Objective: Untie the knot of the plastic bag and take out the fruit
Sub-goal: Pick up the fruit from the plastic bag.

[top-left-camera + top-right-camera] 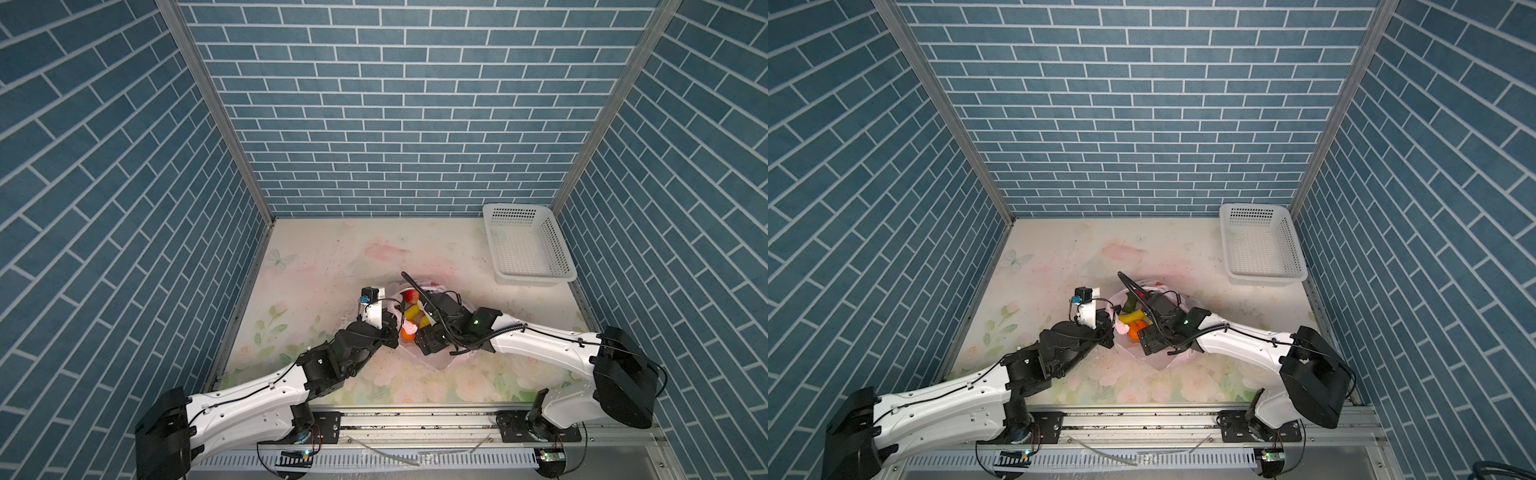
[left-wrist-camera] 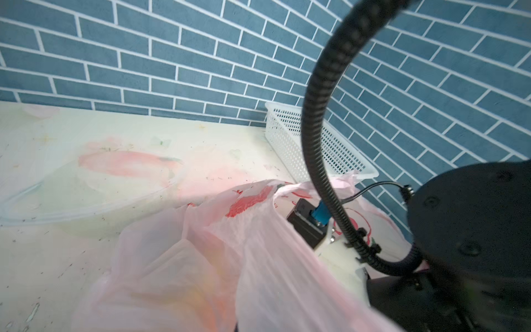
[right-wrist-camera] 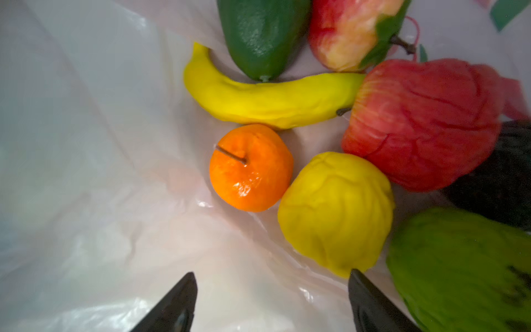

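Note:
The pale pink plastic bag (image 1: 441, 362) (image 1: 1163, 360) lies mid-table with its mouth spread wide; no knot shows. My left gripper (image 1: 395, 334) (image 1: 1113, 332) is shut on a bunch of the bag's rim film (image 2: 258, 244), which hides its jaws in the left wrist view. My right gripper (image 3: 271, 277) hangs open inside the bag, nothing between its fingers. Below it lies the fruit: an orange (image 3: 250, 168) (image 1: 407, 335), a yellow lemon (image 3: 336, 212), a banana (image 3: 267, 100), a red apple (image 3: 425, 123), a green avocado (image 3: 263, 34) and more at the edges.
A white perforated basket (image 1: 517, 206) (image 1: 1258, 206) (image 2: 287, 129) stands at the back right corner, against the blue brick walls. The right arm's black cable (image 2: 311, 120) arcs over the bag. Both arms meet over the bag near the table's middle.

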`<state>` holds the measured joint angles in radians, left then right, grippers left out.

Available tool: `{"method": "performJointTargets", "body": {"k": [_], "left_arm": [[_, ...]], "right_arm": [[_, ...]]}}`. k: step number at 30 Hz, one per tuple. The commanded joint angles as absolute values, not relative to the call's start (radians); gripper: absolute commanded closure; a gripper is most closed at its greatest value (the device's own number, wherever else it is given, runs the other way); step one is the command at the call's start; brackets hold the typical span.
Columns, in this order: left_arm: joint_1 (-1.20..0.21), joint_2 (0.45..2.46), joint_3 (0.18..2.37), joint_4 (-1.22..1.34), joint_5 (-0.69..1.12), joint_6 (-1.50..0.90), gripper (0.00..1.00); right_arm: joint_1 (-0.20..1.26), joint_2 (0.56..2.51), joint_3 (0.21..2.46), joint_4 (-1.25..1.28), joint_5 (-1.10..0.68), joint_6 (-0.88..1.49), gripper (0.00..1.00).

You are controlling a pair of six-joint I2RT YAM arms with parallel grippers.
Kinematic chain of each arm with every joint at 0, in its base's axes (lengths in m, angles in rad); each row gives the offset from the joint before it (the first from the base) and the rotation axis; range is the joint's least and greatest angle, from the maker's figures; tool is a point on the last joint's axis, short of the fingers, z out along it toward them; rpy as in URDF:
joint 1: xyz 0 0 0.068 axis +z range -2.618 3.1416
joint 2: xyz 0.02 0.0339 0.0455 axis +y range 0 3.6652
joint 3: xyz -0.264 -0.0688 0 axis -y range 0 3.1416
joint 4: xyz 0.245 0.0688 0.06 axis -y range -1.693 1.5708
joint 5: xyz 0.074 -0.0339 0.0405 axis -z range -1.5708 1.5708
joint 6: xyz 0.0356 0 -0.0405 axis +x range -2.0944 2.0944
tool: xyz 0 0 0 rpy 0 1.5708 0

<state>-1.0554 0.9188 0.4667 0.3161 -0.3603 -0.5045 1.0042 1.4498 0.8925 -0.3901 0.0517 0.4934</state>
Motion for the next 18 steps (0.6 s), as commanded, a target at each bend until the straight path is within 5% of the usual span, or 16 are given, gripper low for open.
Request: {"method": "performJointTargets", "body": {"k": [1,7,18], "left_arm": [[-1.075,0.944,0.435,0.417,-0.308,-0.477,0.94],[-1.104,0.989,0.425,0.362,-0.253,-0.541,0.94],[-1.161,0.809,0.434,-0.035,-0.417,-0.618,0.96]], "right_arm": [[0.979,1.468,0.859,-0.414,0.148,0.534,0.17],[0.917,1.541,0.883,-0.343,0.117,0.528,0.16],[0.896,1.63,0.906,-0.304,0.056,0.511,0.22]]}}
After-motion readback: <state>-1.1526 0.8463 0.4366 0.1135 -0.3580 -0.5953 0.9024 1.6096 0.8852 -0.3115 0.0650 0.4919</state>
